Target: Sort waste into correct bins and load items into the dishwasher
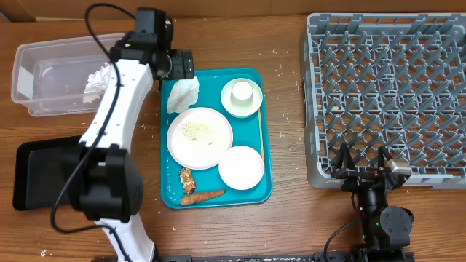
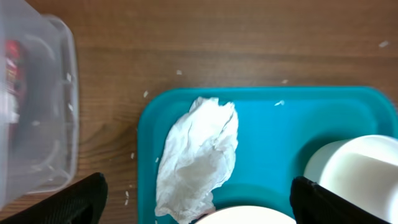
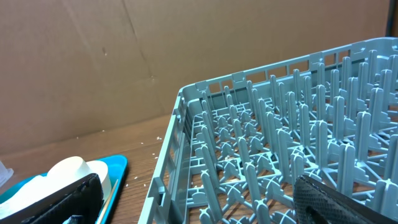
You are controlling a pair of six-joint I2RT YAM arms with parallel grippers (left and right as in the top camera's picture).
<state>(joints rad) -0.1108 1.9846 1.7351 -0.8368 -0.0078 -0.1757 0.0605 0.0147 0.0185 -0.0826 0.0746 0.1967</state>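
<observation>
From overhead, the right gripper's fingers (image 1: 342, 156) stood spread in a wide V with nothing between them. The right gripper (image 1: 362, 161) sat at the near edge of the grey dish rack (image 1: 386, 87), a square plastic lattice of upright pegs. The left gripper (image 1: 178, 67) hung over the far left corner of the glossy teal tray (image 1: 266, 142), just above a crumpled white tissue (image 1: 182, 94).

On that tray lay a round white plate (image 1: 199, 137) dusted with rice grains (image 1: 195, 131) and a smaller pale plate (image 1: 241, 167). A small white cup (image 1: 242, 91) sat in a white bowl (image 1: 227, 106). Beside them were a thin wooden stick (image 1: 260, 138), a knobbly brown lump (image 1: 187, 178) and a tapered carrot piece (image 1: 202, 196).

To the left, a clear plastic tub (image 1: 29, 51) held a second white wad (image 1: 98, 84). A flat black tray (image 1: 36, 175) lay nearer.

In the left wrist view, the left gripper (image 2: 199, 196) was open. Its dark fingers (image 2: 74, 202) sat in the lower corners, far apart, with the soft, creased tissue (image 2: 199, 155) lying ungripped below. Something red (image 2: 12, 56) blurred through the tub (image 2: 62, 93) wall. Loose grains speckled the wooden table (image 2: 217, 43).

In the right wrist view, the right gripper (image 3: 205, 202) gaped empty, with one textured finger at each lower corner. The rack (image 3: 261, 124) filled the right side. The tray (image 3: 117, 165) and bowl (image 3: 68, 171) showed at the left, before brown cardboard (image 3: 93, 62).
</observation>
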